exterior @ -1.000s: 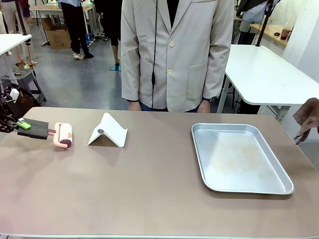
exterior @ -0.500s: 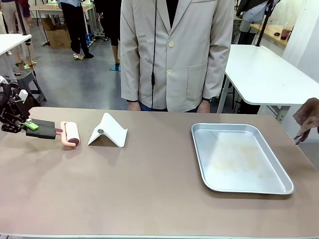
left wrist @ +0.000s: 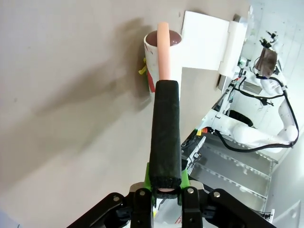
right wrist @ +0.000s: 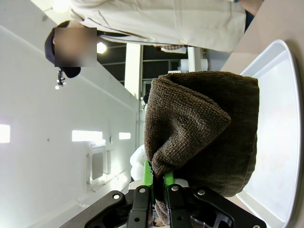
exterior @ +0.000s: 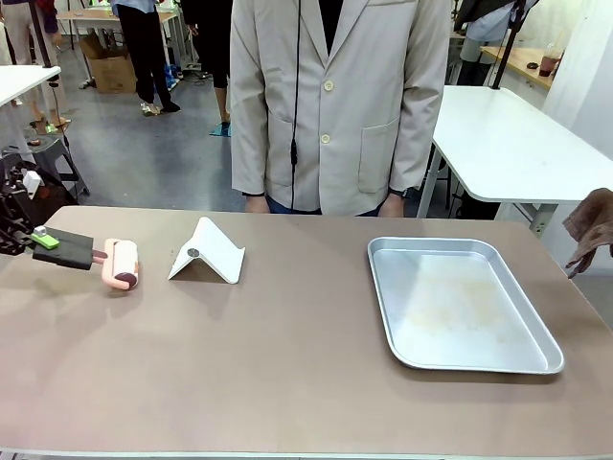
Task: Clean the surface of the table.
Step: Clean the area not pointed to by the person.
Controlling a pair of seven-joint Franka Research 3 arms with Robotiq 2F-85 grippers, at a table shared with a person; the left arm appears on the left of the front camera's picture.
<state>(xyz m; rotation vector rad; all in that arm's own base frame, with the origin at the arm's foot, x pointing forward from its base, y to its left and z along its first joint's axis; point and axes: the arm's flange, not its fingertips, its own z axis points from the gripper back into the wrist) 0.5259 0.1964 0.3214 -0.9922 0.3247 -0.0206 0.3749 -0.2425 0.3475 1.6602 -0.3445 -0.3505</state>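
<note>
Looking early-stage: left gripper [left wrist: 164,190] clamps lint roller [exterior: 120,264] by its handle, head down at far-left of table [exterior: 287,364]. Right gripper [right wrist: 156,190] pinches brown cloth [right wrist: 204,133] off right edge. Rest of top, incl. around stand [exterior: 211,251] & tray [exterior: 431,242], prob. still undone.

A person [exterior: 335,105] at top centre of the front view wears a pale beige jacket with cream buttons, patch pockets and long sleeves over a dark top. A thin black cord hangs down the front. At the left edge, the left gripper [exterior: 40,240] is black with a bright green pad. At the bottom edge of the right wrist view, the right gripper [right wrist: 156,183] shows black fingers, green pads and small silver screws. The right arm [left wrist: 251,135], at the right of the left wrist view, is white with black cables.
</note>
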